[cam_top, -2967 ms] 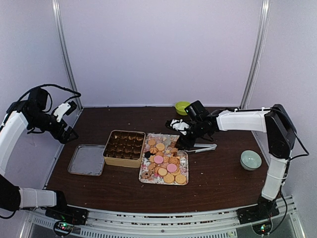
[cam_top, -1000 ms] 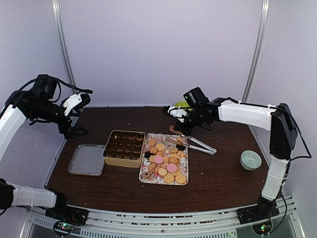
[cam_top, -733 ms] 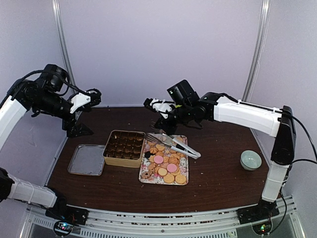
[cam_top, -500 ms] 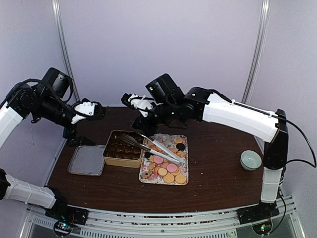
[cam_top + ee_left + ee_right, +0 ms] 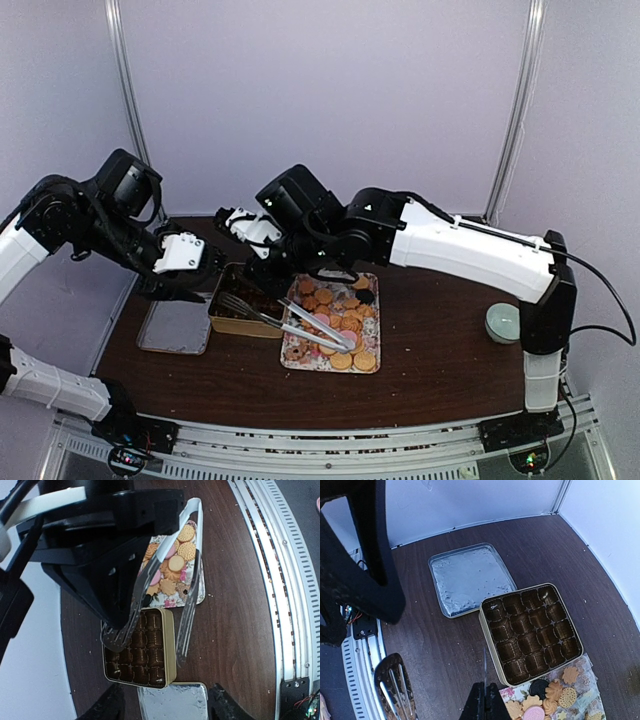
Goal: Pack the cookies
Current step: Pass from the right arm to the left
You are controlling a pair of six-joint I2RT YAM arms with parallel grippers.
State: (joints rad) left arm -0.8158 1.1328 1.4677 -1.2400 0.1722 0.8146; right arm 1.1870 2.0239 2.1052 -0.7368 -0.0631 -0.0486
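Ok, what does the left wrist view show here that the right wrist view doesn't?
Only the left wrist: both arms of the tongs along their length, and most of the cookies on the floral tray. Only the right wrist: the whole tin lid, which the left wrist view cuts off at its bottom edge. Both: the gold tin of brown paper cups, and some cookies.

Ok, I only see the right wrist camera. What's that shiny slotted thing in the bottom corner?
Observer: A tip of the long silver metal tongs in the right gripper; their joined end reaches over the small round tan and pink cookies.
Operator: Is the other hand holding anything?
Observer: No. The left gripper is open and empty, near the flat silver tin lid.
Operator: Anything else on the table?
Observer: A small pale green bowl, far right.
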